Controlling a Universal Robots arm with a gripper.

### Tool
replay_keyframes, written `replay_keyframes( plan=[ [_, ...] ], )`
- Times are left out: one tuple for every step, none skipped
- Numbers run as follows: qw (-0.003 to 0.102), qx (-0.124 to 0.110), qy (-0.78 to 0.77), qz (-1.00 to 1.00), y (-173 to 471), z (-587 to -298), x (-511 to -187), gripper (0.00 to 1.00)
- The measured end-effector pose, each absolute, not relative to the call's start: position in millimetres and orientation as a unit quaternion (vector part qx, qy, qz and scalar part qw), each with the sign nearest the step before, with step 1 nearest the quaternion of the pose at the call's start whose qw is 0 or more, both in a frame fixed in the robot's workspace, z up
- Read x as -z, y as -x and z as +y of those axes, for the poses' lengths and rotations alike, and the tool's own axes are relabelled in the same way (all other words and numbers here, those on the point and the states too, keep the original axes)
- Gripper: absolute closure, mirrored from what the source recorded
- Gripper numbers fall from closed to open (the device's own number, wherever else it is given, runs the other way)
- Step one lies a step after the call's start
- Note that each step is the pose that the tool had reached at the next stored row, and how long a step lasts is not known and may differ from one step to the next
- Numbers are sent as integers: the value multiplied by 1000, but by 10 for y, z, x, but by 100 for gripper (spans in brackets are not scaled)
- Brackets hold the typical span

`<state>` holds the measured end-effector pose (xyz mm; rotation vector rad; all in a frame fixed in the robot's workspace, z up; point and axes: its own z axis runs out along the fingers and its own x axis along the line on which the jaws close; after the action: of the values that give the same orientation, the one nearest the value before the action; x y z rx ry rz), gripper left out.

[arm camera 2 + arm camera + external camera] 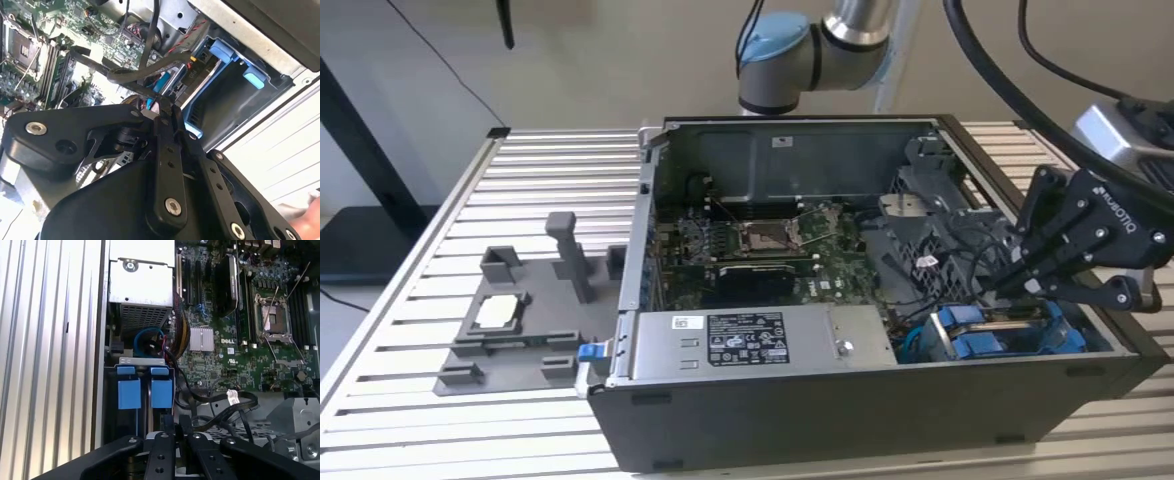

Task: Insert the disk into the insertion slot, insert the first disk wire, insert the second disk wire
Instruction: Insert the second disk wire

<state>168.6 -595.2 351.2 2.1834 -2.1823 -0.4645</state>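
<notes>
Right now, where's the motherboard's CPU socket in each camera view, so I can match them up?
Exterior view: CPU socket just beyond the power-supply box.
First wrist view: CPU socket flanked by memory slots, well apart from the blue fittings.
Second wrist view: CPU socket beside memory slots.
Shared landmark: the blue fittings, seen in all three views.

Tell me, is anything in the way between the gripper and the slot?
Yes. In the second wrist view, black cables cross just ahead of the gripper, between it and the blue-fitted slot.
</notes>
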Motion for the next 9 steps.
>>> replay_keyframes(
  plan=[
    [10, 149, -699, -699, -1686, -5952, -3512, 84],
    [10, 149, -699, -699, -1686, -5952, -3512, 84],
    [10, 149, -699, -699, -1686, -5952, -3513, 84],
    [10, 149, -699, -699, -1686, -5952, -3513, 84],
    [10, 149, -699, -699, -1687, -5953, -3512, 84],
    [10, 149, -699, -699, -1687, -5953, -3509, 84],
    [10, 149, -699, -699, -1688, -5953, -3505, 84],
    [10, 149, -699, -699, -1689, -5953, -3498, 84],
    [10, 149, -699, -699, -1689, -5954, -3491, 84]
  ],
)
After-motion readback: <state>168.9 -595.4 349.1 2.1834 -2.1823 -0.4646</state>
